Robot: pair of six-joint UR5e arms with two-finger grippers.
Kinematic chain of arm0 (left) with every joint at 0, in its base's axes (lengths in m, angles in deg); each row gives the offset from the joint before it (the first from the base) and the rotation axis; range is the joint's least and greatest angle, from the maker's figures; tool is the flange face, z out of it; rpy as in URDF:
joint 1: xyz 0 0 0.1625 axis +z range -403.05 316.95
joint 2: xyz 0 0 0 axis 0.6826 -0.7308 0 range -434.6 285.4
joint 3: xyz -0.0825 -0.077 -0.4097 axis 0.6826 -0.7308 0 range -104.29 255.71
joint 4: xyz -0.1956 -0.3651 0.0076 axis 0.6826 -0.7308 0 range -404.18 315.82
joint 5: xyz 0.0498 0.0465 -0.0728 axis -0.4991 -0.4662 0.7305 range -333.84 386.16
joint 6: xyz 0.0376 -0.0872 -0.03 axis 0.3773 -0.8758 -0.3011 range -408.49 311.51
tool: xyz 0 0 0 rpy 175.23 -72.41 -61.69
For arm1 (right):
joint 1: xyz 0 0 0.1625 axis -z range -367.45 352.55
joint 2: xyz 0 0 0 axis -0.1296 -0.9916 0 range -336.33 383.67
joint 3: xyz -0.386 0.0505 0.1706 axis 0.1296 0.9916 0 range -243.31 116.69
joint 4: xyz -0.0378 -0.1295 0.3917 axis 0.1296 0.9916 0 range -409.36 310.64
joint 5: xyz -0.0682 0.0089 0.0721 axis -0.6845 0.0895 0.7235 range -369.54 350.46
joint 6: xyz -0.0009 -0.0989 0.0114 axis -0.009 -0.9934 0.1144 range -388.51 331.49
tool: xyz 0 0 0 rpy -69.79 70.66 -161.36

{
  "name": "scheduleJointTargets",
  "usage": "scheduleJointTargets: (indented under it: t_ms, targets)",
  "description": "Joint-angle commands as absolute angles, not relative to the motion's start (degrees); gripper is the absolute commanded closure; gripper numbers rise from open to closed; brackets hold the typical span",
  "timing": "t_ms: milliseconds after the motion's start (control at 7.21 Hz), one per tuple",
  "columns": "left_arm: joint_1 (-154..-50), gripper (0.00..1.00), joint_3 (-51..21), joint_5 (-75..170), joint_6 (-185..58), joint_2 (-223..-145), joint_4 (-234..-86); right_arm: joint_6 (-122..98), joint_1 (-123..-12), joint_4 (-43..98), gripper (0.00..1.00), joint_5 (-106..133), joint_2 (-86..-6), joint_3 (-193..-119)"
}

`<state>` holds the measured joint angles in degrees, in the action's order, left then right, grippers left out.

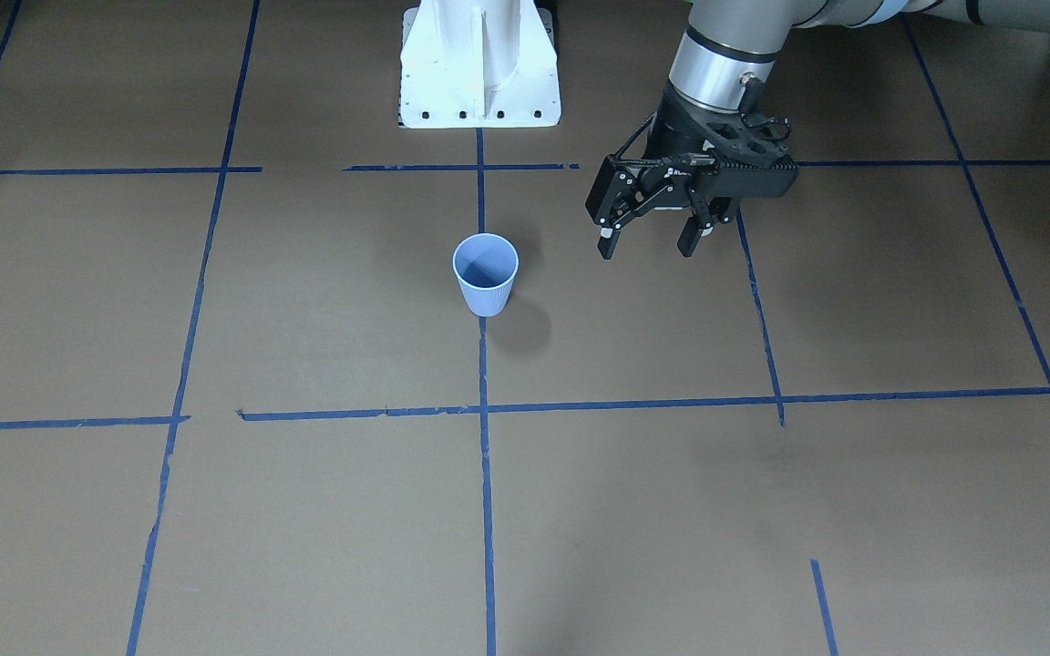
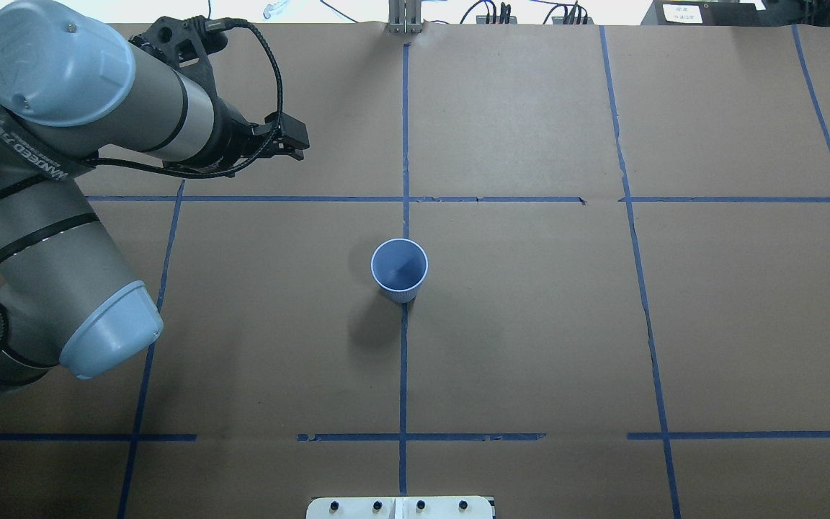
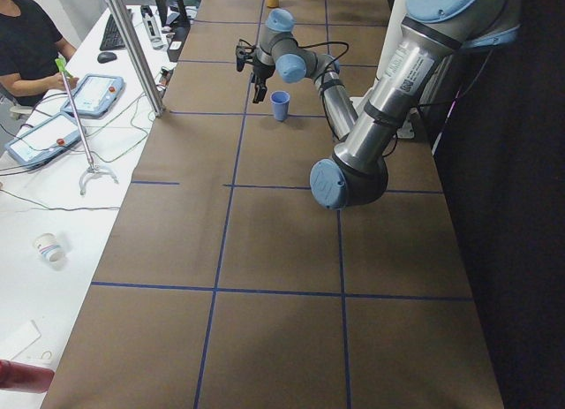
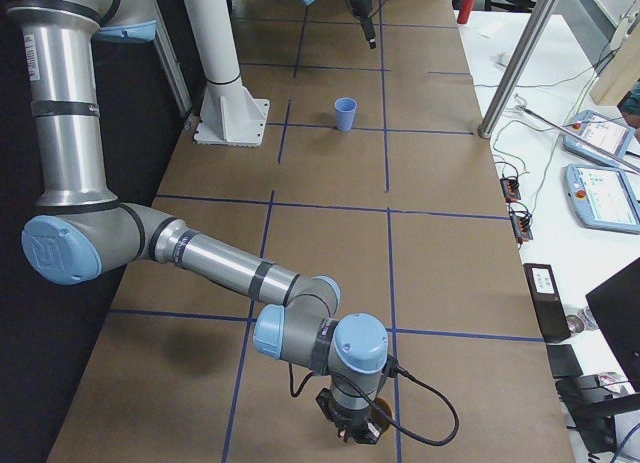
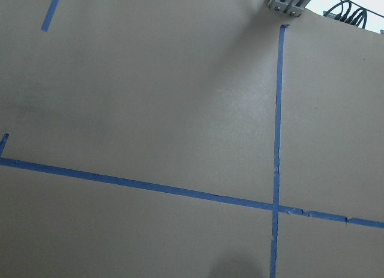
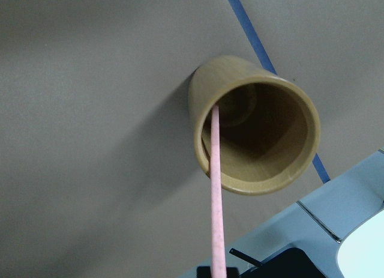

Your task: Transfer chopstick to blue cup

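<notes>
The blue cup [image 1: 486,273] stands upright and empty at the table's middle, on a blue tape line; it also shows in the overhead view [image 2: 399,268]. My left gripper [image 1: 648,246] is open and empty, hovering off the cup's side with a gap between them. My right gripper [image 4: 350,428] is low over the table's near end in the exterior right view; it is nearly shut. In the right wrist view the pale-pink chopstick [image 6: 216,194] stands in a tan cup [image 6: 258,128], leaning on its rim and running to the frame's bottom.
The white robot pedestal [image 1: 479,64] stands at the table's robot-side edge behind the blue cup. Blue tape lines [image 2: 404,360] grid the brown table. A metal post [image 3: 132,47] and a side desk with tablets [image 3: 88,95] lie beyond the table's operator side.
</notes>
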<state>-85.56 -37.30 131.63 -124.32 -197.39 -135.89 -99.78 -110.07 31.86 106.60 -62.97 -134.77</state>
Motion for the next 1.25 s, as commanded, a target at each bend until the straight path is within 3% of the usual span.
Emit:
scheduleJointTargets:
  t_ms: [0,277,555,1110]
  targets:
    - [-85.41,0.0,-36.7,131.55,-126.35,-197.3,-137.86,-99.87,-109.93,32.11,1.0,106.65,-62.29,-135.64]
    - [-85.32,0.0,-36.52,131.54,-126.89,-197.3,-138.05,-99.87,-110.02,35.86,1.0,107.09,-60.71,-139.48]
    - [-85.32,0.0,-36.52,131.54,-127.24,-197.3,-138.05,-100.57,-112.11,47.44,1.0,106.83,-60.97,-153.08]
    - [-85.32,0.0,-36.09,131.54,-127.24,-197.3,-138.14,-100.67,-113.63,57.64,1.0,106.91,-60.19,-163.56]
